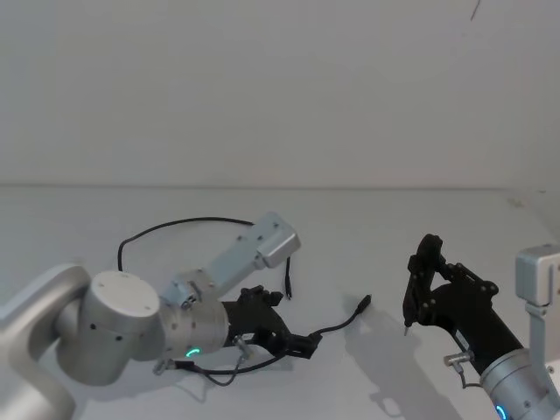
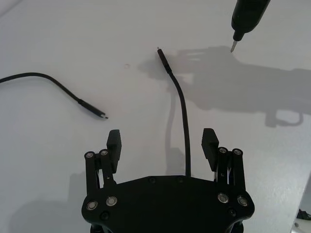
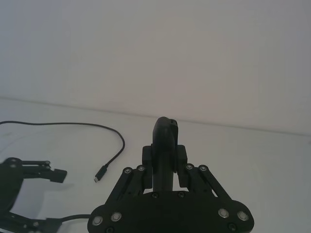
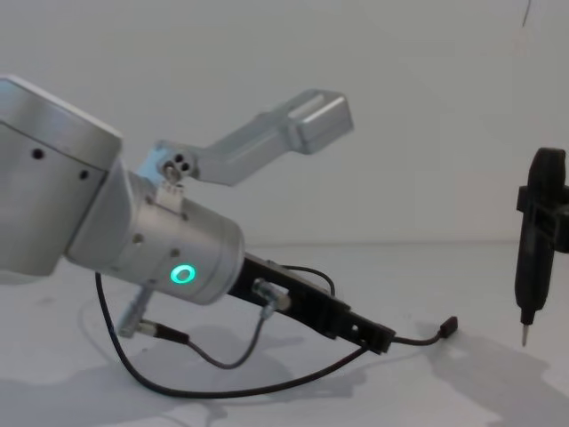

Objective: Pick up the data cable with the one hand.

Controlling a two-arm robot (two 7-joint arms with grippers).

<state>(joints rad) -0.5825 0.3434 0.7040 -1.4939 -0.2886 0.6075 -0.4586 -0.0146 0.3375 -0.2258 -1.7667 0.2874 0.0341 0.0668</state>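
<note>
Low over the table [image 1: 420, 227] in the head view, the left gripper [image 1: 293, 325] hovers over the data cable [image 1: 337, 327]. Left wrist view: jaws released, cord between them but off-centre, so closing may let it slip. Right wrist view: right gripper [image 3: 165, 148] parked, clamped on a pen tool [image 3: 165, 127].

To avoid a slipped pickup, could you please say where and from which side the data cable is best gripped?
Grip the straight stretch of the data cable behind its plug, from above. The left claw straddles it there with jaws open, the cable running between its fingers, so closing across it should probably hold. The right claw hangs off to the right.
</note>
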